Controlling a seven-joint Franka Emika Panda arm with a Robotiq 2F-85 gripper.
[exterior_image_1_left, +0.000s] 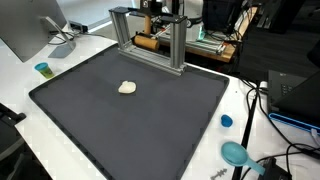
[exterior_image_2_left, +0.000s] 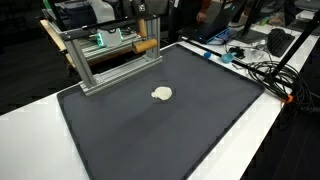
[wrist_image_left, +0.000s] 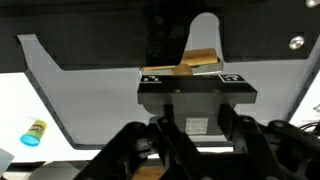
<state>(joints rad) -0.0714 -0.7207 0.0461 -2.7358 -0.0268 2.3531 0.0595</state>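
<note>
My gripper hangs at the back of the table above a metal frame, with its fingers drawn in. In the second exterior view it shows only at the top edge, above a wooden roller. In the wrist view a strip of wood shows low between the fingers, and a black block with two square markers lies ahead. A small pale lump like dough rests on the dark mat, well in front of the gripper.
The frame's posts stand on the mat's rear edge. On the white table around the mat are a small yellow-green tub with a teal lid, a blue cap, a teal scoop, a monitor and cables.
</note>
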